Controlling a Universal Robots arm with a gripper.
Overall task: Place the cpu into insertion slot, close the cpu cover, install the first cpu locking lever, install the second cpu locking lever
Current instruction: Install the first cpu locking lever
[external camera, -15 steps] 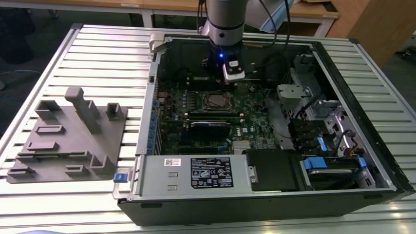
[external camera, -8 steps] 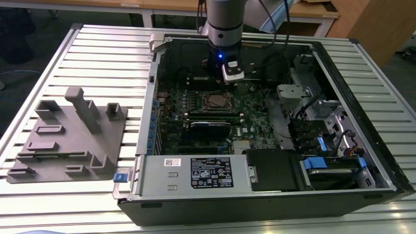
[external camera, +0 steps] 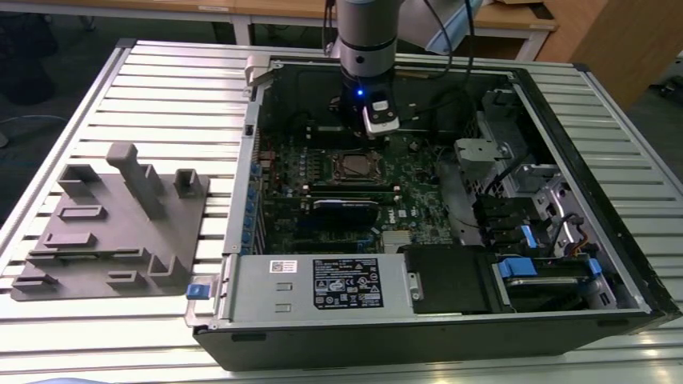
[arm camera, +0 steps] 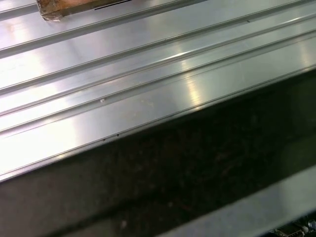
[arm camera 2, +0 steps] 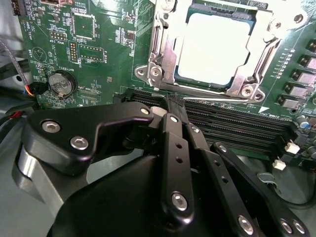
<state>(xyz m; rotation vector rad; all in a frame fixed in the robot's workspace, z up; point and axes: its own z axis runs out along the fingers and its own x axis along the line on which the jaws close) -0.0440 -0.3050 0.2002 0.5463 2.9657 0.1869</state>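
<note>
A ribbed aluminium tabletop (external camera: 160,96) carries an open computer case (external camera: 427,340). A grey plastic fixture (external camera: 112,224) with upright pegs stands beside it, toward the exterior view's left. In that view the arm (external camera: 363,40) reaches down into the case over the green circuit board (external camera: 288,200), close to the insertion slot (external camera: 338,166). A silver power supply box (external camera: 320,284) fills the side nearest the camera.

The second wrist view gives the detail. The cpu (arm camera 2: 212,47), smooth and pale silver, sits in the slot, and the cpu cover (arm camera 2: 165,47), a bright stamped-metal frame, lies down around it. The black, bolted hand (arm camera 2: 175,101) has its fingers pressed narrowly together with nothing seen between them. Its tips are just beside a thin wire locking lever (arm camera 2: 217,95) along the cover's edge. Long black card slots (arm camera 2: 237,123) run beneath the hand, and a coin battery (arm camera 2: 61,84) sits well apart.

The first wrist view shows the grooved tabletop and the case's dark wall (arm camera: 173,173).
</note>
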